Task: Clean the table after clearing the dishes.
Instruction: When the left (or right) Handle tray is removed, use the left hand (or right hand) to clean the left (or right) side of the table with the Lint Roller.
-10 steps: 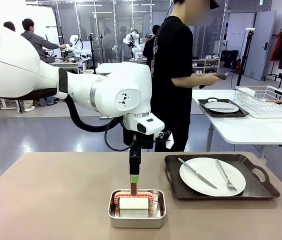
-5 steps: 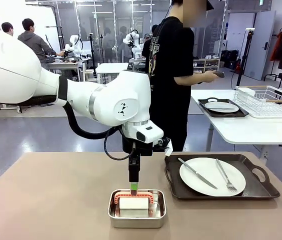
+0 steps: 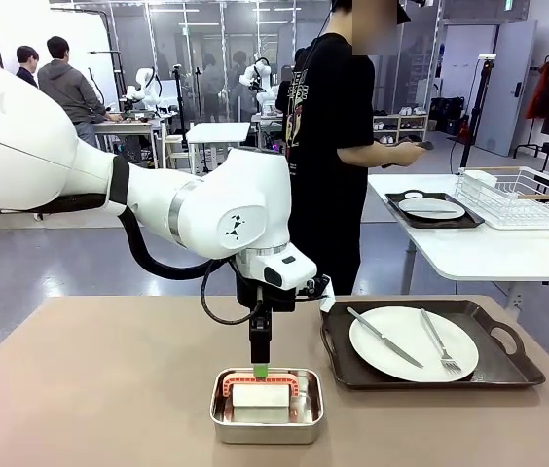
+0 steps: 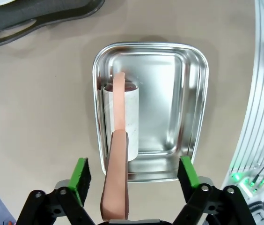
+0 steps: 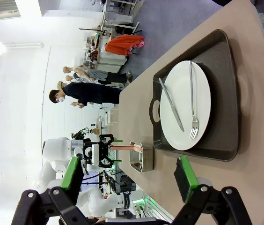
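Movement since a second ago is small. The left arm has sunk a little and drawn slightly towards the robot's left, so the left hand (image 3: 259,371) now hangs lower over the steel pan (image 3: 218,413). Its green tips sit just above the white roller (image 3: 260,396) lying in that pan. The person (image 3: 328,146) at the far side has shifted a touch, with the forearm held out as before. The tray and its contents have not moved.

In the left wrist view, the left hand's two fingers stand wide apart over the near end of the pan. The roller's pink handle (image 4: 117,187) rises between them, nearer one green pad than the other. Neither pad touches it, so the hand grips nothing.

The tan surface (image 3: 109,389) lies directly beneath this hand and carries the pan near its front edge. The dark brown tray (image 3: 518,375) sits on the same surface just beside the pan, on the robot's right of the left hand and clear of it. On the tray rests a round white plate (image 3: 406,326) with a knife (image 3: 384,337) and a fork (image 3: 437,341) laid across it.

The right hand (image 5: 127,173) is fully spread with nothing between its fingers. In its wrist view the tray and plate lie well ahead of it on the surface, apart from both fingers.
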Action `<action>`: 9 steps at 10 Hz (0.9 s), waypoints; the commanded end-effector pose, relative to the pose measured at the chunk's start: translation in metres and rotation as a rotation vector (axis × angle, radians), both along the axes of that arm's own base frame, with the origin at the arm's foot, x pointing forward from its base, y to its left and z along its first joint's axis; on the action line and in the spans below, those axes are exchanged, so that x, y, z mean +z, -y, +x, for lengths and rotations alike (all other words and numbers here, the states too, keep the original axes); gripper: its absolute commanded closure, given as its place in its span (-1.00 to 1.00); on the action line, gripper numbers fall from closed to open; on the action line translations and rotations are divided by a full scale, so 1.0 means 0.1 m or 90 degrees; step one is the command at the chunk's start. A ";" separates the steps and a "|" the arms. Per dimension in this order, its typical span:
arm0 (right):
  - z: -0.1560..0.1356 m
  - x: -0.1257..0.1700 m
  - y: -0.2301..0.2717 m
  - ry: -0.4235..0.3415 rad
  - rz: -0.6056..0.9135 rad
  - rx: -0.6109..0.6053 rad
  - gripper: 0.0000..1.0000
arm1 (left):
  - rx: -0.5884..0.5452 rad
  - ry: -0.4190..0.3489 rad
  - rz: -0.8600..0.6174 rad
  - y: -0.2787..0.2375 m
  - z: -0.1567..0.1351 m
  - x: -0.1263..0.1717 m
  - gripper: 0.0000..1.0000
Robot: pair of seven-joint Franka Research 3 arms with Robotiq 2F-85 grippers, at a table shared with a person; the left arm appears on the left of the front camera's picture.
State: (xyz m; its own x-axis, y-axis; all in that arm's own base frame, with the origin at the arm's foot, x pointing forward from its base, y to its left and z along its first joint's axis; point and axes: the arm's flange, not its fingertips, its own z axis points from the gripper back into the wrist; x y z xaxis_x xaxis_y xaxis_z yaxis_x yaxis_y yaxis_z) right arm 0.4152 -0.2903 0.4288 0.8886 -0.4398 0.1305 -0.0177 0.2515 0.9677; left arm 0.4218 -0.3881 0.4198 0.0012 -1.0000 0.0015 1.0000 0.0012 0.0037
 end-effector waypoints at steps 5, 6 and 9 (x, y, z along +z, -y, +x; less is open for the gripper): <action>-0.02 0.03 -0.01 0.004 0.000 -0.001 -1.00 | 0.011 0.033 0.007 -0.01 -0.08 0.00 0.15; -0.02 0.03 -0.01 0.004 0.000 -0.001 -1.00 | 0.011 0.030 0.009 -0.01 -0.08 0.00 0.36; -0.02 0.03 -0.01 0.004 0.000 -0.001 -1.00 | 0.016 0.028 0.008 -0.01 -0.09 0.03 0.94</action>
